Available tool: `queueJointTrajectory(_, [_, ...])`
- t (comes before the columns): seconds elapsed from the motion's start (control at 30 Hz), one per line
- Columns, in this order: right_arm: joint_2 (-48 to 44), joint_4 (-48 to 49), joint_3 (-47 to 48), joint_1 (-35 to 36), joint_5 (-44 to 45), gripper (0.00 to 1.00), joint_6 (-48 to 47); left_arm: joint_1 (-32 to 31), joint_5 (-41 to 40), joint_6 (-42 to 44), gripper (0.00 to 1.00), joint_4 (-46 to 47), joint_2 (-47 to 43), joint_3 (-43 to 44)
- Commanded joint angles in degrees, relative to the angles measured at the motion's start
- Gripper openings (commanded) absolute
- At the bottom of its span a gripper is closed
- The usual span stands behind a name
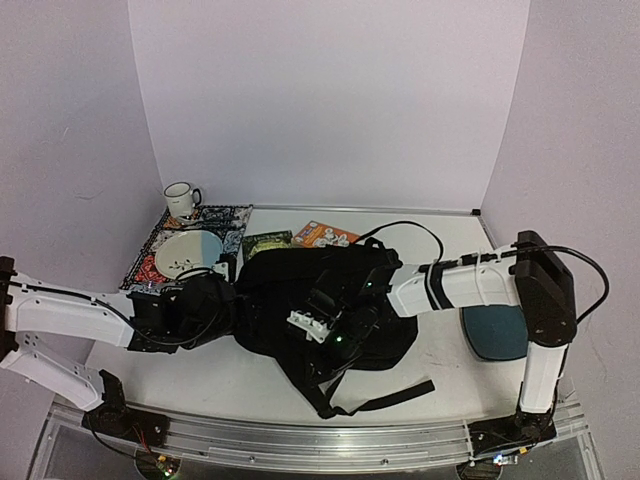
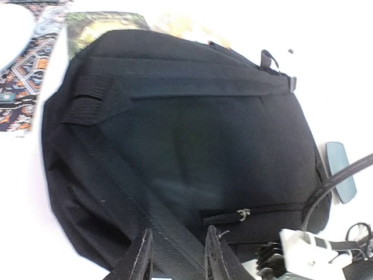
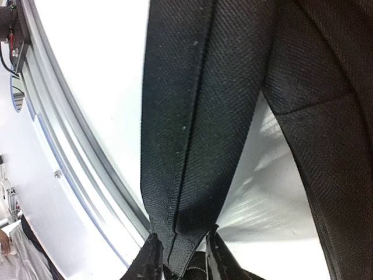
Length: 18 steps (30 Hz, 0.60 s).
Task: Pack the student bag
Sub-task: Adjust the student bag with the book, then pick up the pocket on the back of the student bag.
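Bag (image 1: 290,290) lies flat mid-bench (image 1: 200,370): woven black fabric, rounded outline. Its far edge is just beside an orange book (image 1: 325,235). Patterned mat (image 1: 160,245) left, teal pad (image 1: 500,335) right (white bench shows far right and along the near rail (image 1: 320,440)). Left claw (image 2: 178,231) is part-spread astride a ribbed strap (image 2: 128,186). Right claw (image 3: 182,235) is astride twill webbing (image 3: 186,116). Clamped or not: can't tell.

Your top external cam sits high behind the near edge, looking down and forward over the whole table (image 1: 200,370). The left wrist cam looks across the black backpack (image 2: 186,146) from its edge, at mid-close range. The right wrist cam is pressed close to a strap (image 3: 186,116), with the front rail (image 3: 78,146) on its left. All three views share the black backpack.
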Motion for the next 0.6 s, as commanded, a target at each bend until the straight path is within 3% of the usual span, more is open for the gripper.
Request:
queueJointTrajectory(0.0, [-3.6,-4.4,3.0,0.0,4.6,0.31,0.1,0.4,-4.5,-2.4,0.31,-1.6,-3.9,0.5])
queueJointTrajectory(0.23, [-6.2,-6.1,7.2,0.0,19.5,0.49,1.6,1.2,-0.7,1.0,0.36,-0.6,3.3,4.8])
queueJointTrajectory(0.57, [3.9,-8.1,18.5,-0.1,32.0,0.50,3.3,5.4,7.1,-0.9,0.41,0.6,11.1,3.3])
